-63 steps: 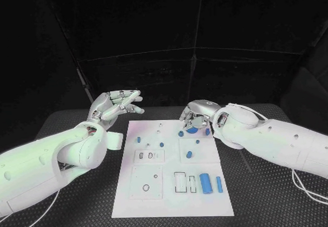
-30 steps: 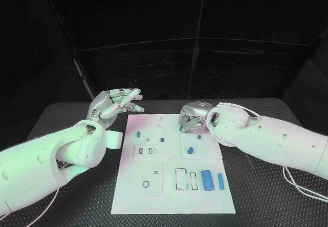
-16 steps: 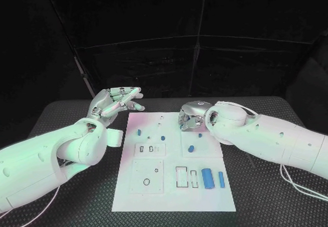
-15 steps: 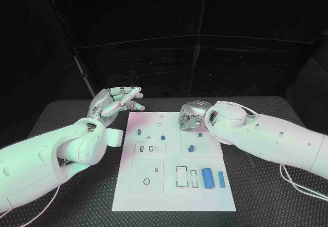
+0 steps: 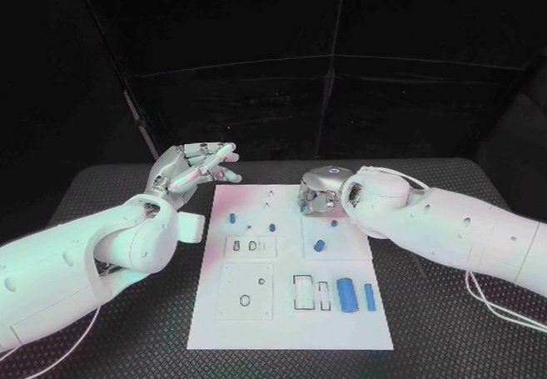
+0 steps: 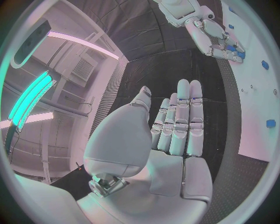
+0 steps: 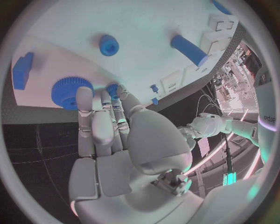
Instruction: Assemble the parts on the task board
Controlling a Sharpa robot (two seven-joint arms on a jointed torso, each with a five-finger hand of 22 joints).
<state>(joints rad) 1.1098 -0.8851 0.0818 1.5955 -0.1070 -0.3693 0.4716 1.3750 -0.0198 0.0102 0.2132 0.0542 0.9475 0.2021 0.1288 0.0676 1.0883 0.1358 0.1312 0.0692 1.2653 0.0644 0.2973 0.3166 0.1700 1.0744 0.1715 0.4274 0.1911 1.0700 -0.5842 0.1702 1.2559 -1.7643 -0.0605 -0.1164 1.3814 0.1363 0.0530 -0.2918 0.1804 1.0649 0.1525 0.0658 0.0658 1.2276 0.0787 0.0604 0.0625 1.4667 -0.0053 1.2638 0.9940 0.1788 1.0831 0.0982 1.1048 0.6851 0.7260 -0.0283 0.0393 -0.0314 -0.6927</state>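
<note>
The white task board [image 5: 291,322] lies in the middle of the table. My right hand [image 5: 319,193] reaches down onto its far right corner. In the right wrist view its fingertips [image 7: 84,93] touch a blue gear [image 7: 70,92] lying on the board. A small blue piece [image 7: 112,87] sits between a finger and the thumb; I cannot tell whether it is pinched. My left hand [image 5: 196,167] hangs raised off the board's far left corner, fingers stretched out, holding nothing. A thick blue cylinder [image 5: 345,294] and a thin blue bar [image 5: 369,296] lie near the board's right edge.
Small blue parts [image 5: 316,246] [image 5: 231,218] sit across the board's far half, beside empty slots [image 5: 301,293]. A blue cap [image 7: 108,45] and a blue block [image 7: 22,70] lie near my right hand. Black ribbed matting [image 5: 123,345] surrounds the board.
The blue gear that showed below my right hand's fingers is now covered by that hand in the head view. My left hand has stayed raised and spread.
</note>
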